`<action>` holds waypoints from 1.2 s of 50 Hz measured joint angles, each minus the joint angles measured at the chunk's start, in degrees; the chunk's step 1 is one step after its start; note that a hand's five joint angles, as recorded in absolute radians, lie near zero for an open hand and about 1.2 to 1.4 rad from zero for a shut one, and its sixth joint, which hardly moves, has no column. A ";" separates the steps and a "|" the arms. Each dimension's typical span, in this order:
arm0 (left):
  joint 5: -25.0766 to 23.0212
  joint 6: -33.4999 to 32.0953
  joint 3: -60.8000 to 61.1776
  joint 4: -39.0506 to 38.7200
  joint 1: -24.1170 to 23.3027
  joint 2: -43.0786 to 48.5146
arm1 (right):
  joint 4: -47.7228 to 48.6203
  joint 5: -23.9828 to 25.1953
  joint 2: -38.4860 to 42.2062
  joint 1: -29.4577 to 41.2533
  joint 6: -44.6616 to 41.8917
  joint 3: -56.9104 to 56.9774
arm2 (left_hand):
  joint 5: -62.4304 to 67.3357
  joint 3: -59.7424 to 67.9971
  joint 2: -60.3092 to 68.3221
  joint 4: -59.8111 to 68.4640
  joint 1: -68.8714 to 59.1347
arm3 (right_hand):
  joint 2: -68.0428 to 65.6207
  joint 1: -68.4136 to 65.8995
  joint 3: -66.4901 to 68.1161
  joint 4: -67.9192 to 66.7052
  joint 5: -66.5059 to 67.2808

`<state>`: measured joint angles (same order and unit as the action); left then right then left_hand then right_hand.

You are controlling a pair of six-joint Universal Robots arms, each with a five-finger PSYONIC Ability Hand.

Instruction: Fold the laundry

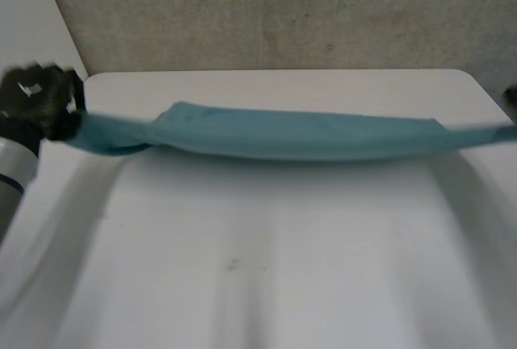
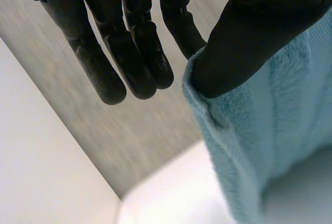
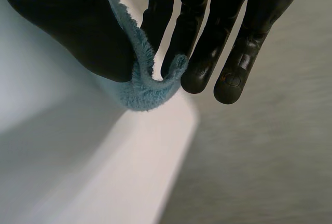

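The teal towel point(image 1: 299, 132) is drawn out into one long narrow band over the far half of the white surface point(image 1: 266, 268). Its long axis runs side to side, roughly parallel to the far edge, and one end points to the left edge while the other points to the right edge. The band sags a little through the middle. From the head view I can't tell whether its lower edge touches the surface.

At the left end, by the far-left corner, the left robot hand point(image 1: 36, 100) has the towel gathered into a tight neck. The left wrist view shows the thumb point(image 2: 249, 37) pressed down on the towel's fluffy edge and pinching it, with the other fingers point(image 2: 140, 53) held straight alongside.

Over at the right edge, the right robot hand point(image 3: 67, 22) is clamped on the other end. A curl of the towel's edge is nipped between the thumb and the nearest fingers point(image 3: 171, 32). A grey floor shows beyond the surface.
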<state>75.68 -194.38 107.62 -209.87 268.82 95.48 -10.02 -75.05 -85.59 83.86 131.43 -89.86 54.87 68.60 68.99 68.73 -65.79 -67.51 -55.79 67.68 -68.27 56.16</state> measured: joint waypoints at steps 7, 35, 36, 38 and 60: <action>-0.02 0.26 -6.03 7.75 0.03 -13.73 | -5.55 0.36 -13.37 -3.02 4.63 8.20 | 0.00 0.00 0.00 0.00 0.00 | 0.00 0.00 0.00 0.00 0.01; 2.81 -16.86 -26.12 32.81 -2.81 16.04 | -16.19 -12.90 15.65 4.81 -3.24 20.43 | 0.00 0.01 0.00 0.00 0.00 | 0.00 0.00 0.06 -0.02 0.36; 3.36 -17.35 -27.13 32.96 -3.12 17.20 | -15.34 -14.11 17.23 5.81 -3.16 22.01 | 0.00 0.01 0.00 0.00 0.00 | 0.00 0.00 0.06 -0.02 0.37; 4.73 -18.16 -30.94 33.10 -3.89 19.75 | -14.08 -15.67 19.27 7.14 -3.00 24.66 | 0.00 0.02 0.00 0.00 0.00 | 0.00 0.00 0.06 -0.02 0.37; 10.01 -3.94 -51.33 2.74 -2.99 10.47 | 18.29 -19.73 9.88 11.05 8.98 36.38 | 0.00 0.05 0.01 0.01 0.00 | -0.27 0.00 0.43 -0.03 0.43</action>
<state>85.69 -198.32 56.29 -207.13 265.83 105.95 8.27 -94.78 -75.71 94.91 140.42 -53.47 54.87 68.65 69.01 68.74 -65.79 -67.78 -55.79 68.12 -68.30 56.59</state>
